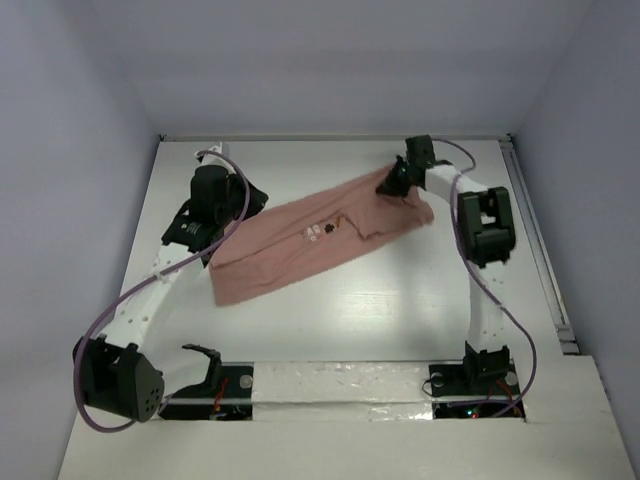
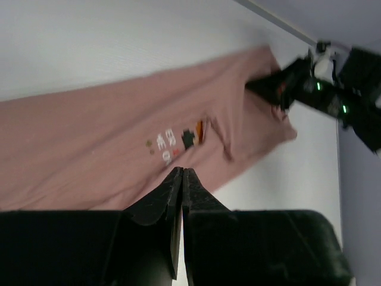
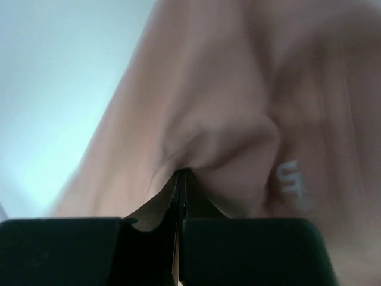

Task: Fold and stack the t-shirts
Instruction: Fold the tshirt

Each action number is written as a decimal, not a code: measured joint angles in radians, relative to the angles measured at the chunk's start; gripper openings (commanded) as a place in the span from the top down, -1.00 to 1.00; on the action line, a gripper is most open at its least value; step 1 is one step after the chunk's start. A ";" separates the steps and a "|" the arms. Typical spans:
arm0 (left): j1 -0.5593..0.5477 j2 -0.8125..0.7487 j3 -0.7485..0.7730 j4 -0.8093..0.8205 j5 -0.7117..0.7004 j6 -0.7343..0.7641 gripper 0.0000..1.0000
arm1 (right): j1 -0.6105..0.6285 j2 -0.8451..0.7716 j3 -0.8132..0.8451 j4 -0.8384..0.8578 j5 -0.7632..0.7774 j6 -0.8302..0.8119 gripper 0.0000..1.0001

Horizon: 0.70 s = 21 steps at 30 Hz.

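A dusty salmon-pink t-shirt [image 1: 300, 245] lies as a long diagonal band across the table, its small white print [image 1: 322, 232] facing up. My right gripper [image 1: 392, 183] is shut on the shirt's far right end; in the right wrist view the fabric [image 3: 238, 119] bunches at the closed tips [image 3: 180, 174]. My left gripper [image 1: 263, 196] is by the shirt's upper left edge. In the left wrist view its jaws [image 2: 182, 170] are pressed together over the near edge of the shirt [image 2: 89, 143]. No cloth shows between them.
The white table [image 1: 380, 310] is walled on three sides, with a metal rail [image 1: 540, 250] along its right edge. Both arm bases [image 1: 470, 380] sit at the near edge. Purple cables [image 1: 110, 310] loop beside the arms.
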 measured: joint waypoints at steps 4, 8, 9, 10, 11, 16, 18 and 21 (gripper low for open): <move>-0.008 -0.062 0.021 -0.102 -0.058 0.015 0.67 | 0.035 0.440 0.697 -0.040 -0.076 0.061 -0.11; -0.008 -0.074 0.084 -0.161 -0.103 0.039 0.28 | 0.063 0.509 0.900 -0.054 -0.157 0.111 -0.95; -0.008 -0.072 0.103 -0.166 -0.106 0.044 0.26 | 0.068 0.410 0.750 0.012 -0.166 0.102 -0.95; -0.008 -0.070 0.120 -0.166 -0.108 0.048 0.25 | 0.074 0.301 0.599 0.035 -0.172 0.096 -0.87; -0.008 -0.067 0.135 -0.166 -0.109 0.052 0.27 | 0.081 0.175 0.438 0.053 -0.176 0.091 -0.60; -0.008 -0.044 0.195 -0.164 -0.110 0.076 0.79 | 0.153 -0.502 -0.274 0.212 -0.173 0.073 1.00; -0.008 -0.034 0.216 -0.166 -0.106 0.080 1.00 | 0.228 -0.676 -0.453 0.291 -0.154 0.080 0.89; -0.006 -0.020 0.256 -0.169 -0.103 0.083 1.00 | 0.405 -0.787 -0.649 0.397 -0.114 0.119 0.06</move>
